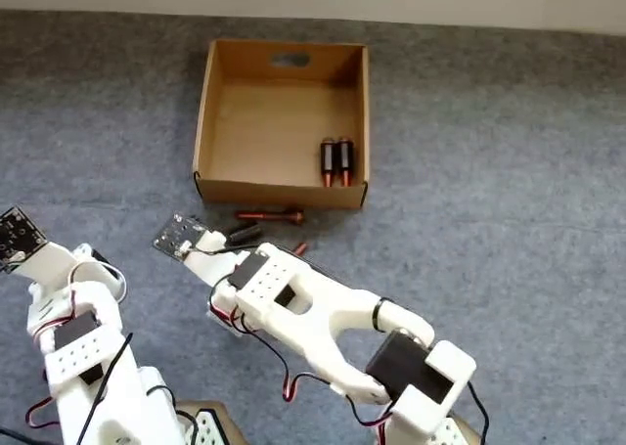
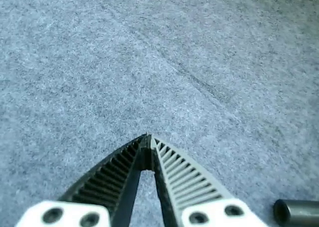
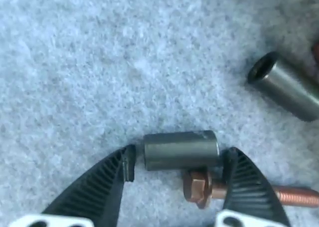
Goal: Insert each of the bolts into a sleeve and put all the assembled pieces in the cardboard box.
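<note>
Right gripper: released, straddling sleeve lying on tabletop, apparently poised to grasp it. Bolt just beside sleeve, ready for insertion. Left gripper: clenched, empty, idle. Box, upper centre of frame: two assembled pieces already in its lower right corner.

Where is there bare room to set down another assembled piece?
Inside the cardboard box, the floor left of the two assembled pieces is bare. The grey mat right of the box is open too. Crowded: in front of the box, with a bolt, a sleeve and the right gripper.
</note>
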Available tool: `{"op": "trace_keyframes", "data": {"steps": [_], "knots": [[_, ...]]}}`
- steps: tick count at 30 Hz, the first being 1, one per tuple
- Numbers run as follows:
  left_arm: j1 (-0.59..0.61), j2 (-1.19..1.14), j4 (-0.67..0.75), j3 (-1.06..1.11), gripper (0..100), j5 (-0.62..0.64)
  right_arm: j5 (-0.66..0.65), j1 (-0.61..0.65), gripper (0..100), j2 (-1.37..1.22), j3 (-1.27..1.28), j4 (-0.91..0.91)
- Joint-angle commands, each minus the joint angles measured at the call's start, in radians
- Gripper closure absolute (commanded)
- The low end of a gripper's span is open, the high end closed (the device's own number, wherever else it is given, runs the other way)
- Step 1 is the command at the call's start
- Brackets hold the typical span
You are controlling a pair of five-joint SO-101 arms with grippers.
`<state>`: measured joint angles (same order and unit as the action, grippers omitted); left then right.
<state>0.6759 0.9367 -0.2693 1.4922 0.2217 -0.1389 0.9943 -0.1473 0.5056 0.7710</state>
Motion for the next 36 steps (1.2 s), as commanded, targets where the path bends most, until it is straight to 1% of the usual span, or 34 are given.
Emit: {"op": "trace_keyframes", "data": {"steps": [1,8,10,11,15,16,18,21,26,30,33,36], "knots": [[0.004,0.007,0.02,-0.056,99,0.005,-0.017,-0.01,72.8,0.016,-0.035,-0.016],[0.004,0.007,0.02,-0.056,99,0.005,-0.015,-0.01,72.8,0.059,-0.033,-0.016],[0.004,0.007,0.02,-0.054,99,0.005,-0.011,-0.01,74.8,0.059,-0.033,-0.016],[0.004,0.007,0.02,-0.054,99,0.005,-0.011,-0.01,77.9,0.059,-0.033,-0.016],[0.004,0.007,0.02,-0.054,99,0.005,-0.011,-0.012,96.6,0.062,-0.033,-0.016],[0.004,0.007,0.02,-0.054,99,0.005,-0.009,-0.013,99.8,0.064,-0.033,-0.015],[0.004,0.007,0.02,-0.054,99,0.005,-0.009,-0.015,98.3,0.067,-0.033,-0.012],[0.004,0.007,0.02,-0.054,99,0.005,-0.009,-0.015,99.3,0.119,-0.024,-0.01],[0.002,0.007,0.02,-0.054,99,0.005,-0.009,-0.016,99.3,0.314,0.048,0.018],[0.002,0.007,0.02,-0.054,99,0.005,-0.009,-0.036,99.3,0.461,0.157,0.018],[0.002,0.007,0.02,-0.054,99,0.005,-0.009,-0.116,99.3,0.561,0.246,0.018],[0.002,0.007,0.02,-0.053,99,0.005,-0.008,-0.268,99.3,0.653,0.332,0.018]]}}
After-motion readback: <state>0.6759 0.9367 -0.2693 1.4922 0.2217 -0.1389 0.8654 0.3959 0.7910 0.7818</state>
